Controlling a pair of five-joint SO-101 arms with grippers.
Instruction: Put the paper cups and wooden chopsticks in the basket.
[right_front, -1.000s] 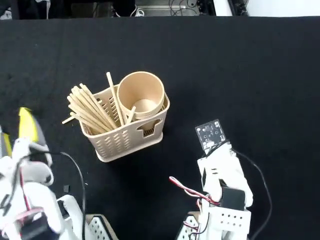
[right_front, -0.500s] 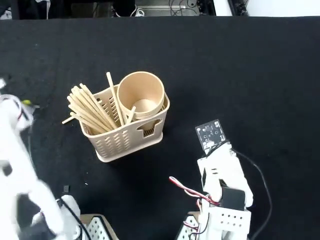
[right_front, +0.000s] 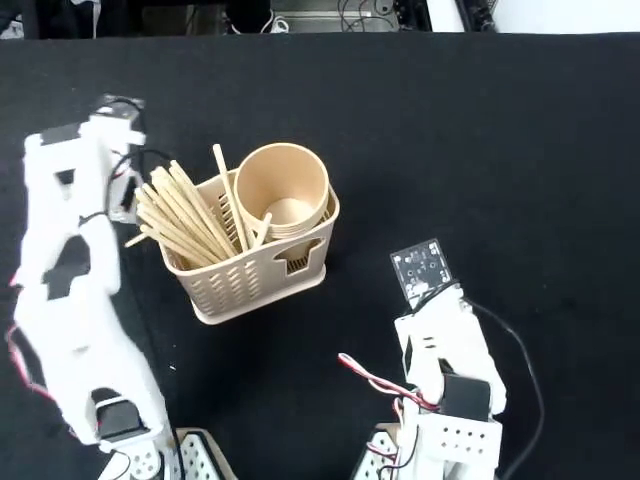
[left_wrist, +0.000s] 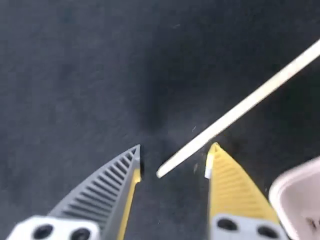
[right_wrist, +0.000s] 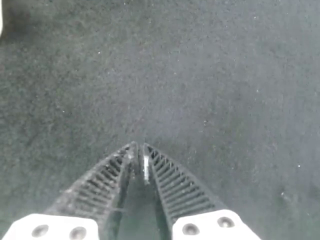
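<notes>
The high camera looks down on the table (right_front: 480, 130), with the basket (right_front: 255, 278) left of centre. The left wrist camera faces the table closely beside the basket, sharing its corner. The right wrist camera faces the table closely, well apart from it.

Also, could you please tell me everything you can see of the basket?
The basket is a beige, plastic-looking caddy with slotted walls and a cut-out handle in its near side. It stands upright on the table, left of centre. Nested paper cups fill its right end; wooden chopsticks lean out over its left end. The left gripper hangs open beside that end.
</notes>
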